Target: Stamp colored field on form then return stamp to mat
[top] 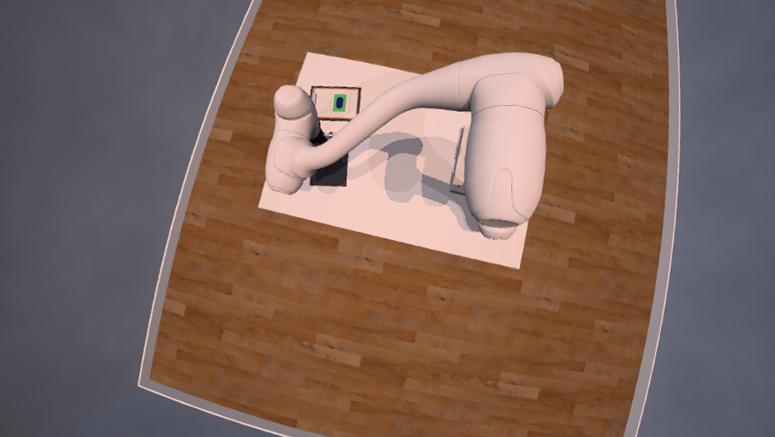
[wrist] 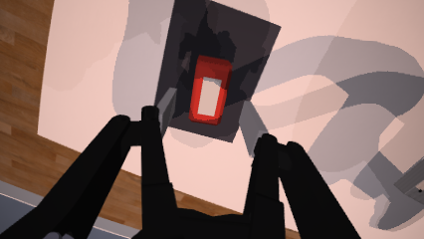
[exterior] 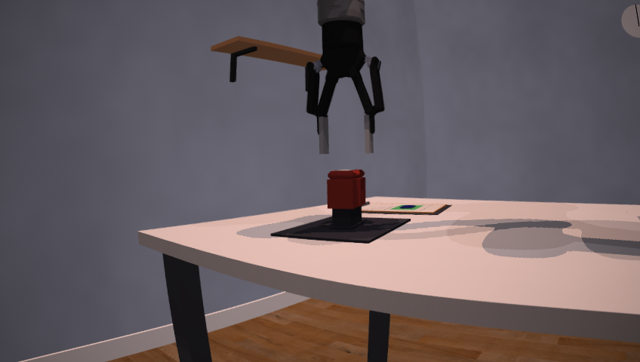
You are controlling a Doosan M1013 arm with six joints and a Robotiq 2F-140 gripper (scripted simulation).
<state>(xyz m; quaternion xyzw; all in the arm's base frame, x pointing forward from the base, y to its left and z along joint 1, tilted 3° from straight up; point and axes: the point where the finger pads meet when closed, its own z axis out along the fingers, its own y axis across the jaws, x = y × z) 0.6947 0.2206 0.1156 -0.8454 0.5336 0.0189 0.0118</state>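
The stamp (exterior: 346, 193) stands upright on the mat (exterior: 314, 231), near the desk's (exterior: 404, 277) corner. The form (exterior: 406, 207) lies flat on the desk just behind the mat. The end effector (exterior: 346, 145) hangs directly above the stamp, apart from it, fingers spread.

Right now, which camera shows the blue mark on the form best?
The top view: the blue mark lies unobstructed inside the green field. The exterior view shows it as a thin sliver. The wrist view misses it.
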